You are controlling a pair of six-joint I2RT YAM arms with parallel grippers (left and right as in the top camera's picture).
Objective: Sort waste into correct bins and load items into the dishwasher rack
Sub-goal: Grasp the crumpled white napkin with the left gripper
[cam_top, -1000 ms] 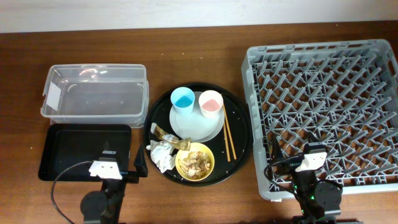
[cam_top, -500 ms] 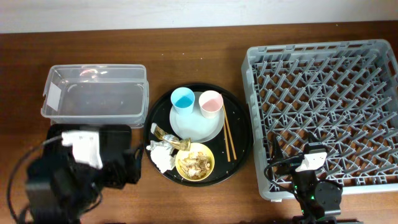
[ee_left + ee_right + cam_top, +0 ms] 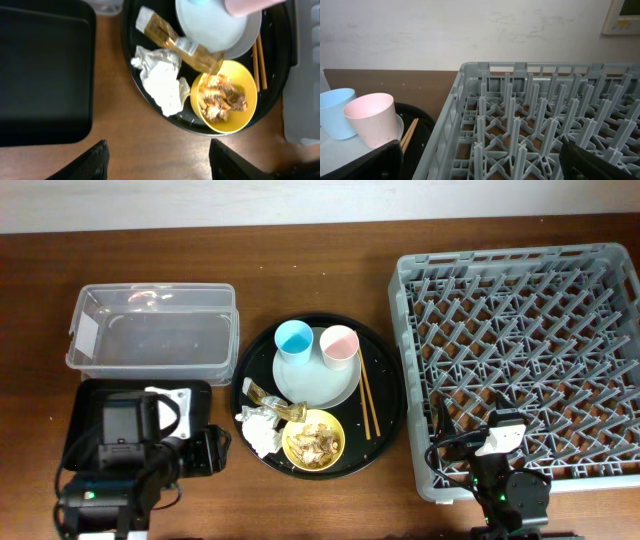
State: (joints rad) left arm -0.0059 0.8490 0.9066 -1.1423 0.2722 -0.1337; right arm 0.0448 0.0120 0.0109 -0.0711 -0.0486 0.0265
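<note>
— Left arm [image 3: 120, 445] swung over the shallow black tray [image 3: 40, 75]; both jaws gape empty.
— Crumpled white tissue [image 3: 162, 82], seven o'clock on the round black tray [image 3: 392, 402]: pinching may snag the shiny gold-and-brown wrapper [image 3: 170, 40].

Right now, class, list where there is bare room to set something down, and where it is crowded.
Free: the empty clear tub, the empty dishwasher rack, and the table strip beyond the round black tray, between tub and rack. Crowded: that tray, nearly full.
</note>
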